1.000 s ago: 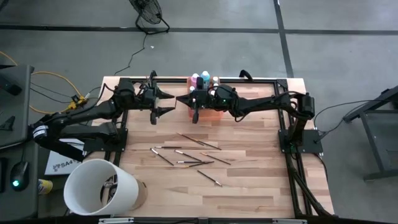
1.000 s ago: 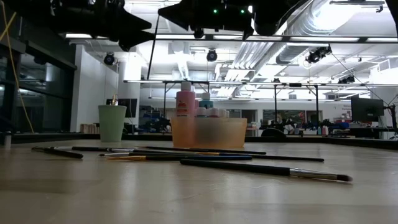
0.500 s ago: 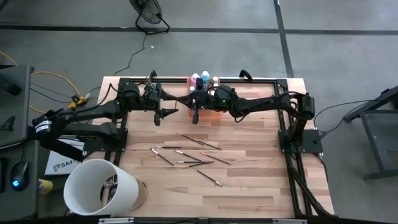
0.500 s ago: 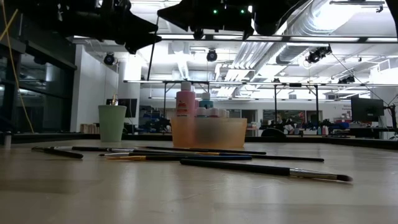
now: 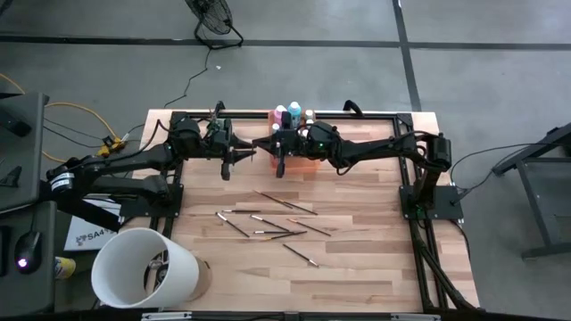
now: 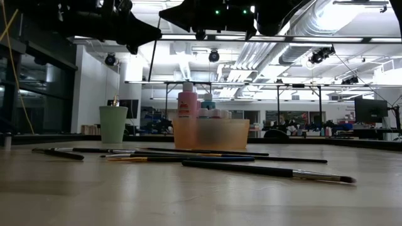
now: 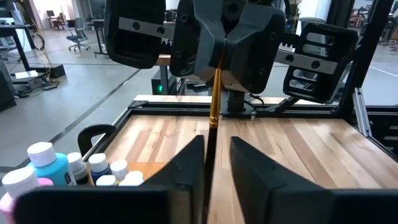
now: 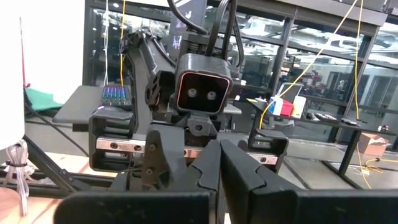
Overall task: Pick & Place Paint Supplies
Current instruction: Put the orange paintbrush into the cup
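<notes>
Both arms meet nose to nose over the back of the wooden table (image 5: 357, 259), just in front of the translucent orange plastic tray (image 6: 217, 135). The right gripper (image 5: 263, 143) has its jaws clenched on one thin dark-handled brush with a gold band (image 7: 213, 93), which hangs down from it between the left gripper's fingers. The left one's jaws are closing but aren't actually biting on it yet. From above the brush is too thin to spot, and in the low view both grippers are just dark shapes cut off at the top edge. The tray holds a pink plastic bottle (image 6: 186, 103), a teal plastic bottle (image 7: 46, 165) and some tiny pale-capped bottles (image 7: 99, 165), partly hidden behind the tray wall. The other loose dark-handled brushes (image 5: 272, 223) lie scattered mid-table, well apart from the grippers. A mint-green cup (image 6: 113, 123) stands beside the tray, and a big white bucket (image 5: 143, 267) sits at the near left corner.
</notes>
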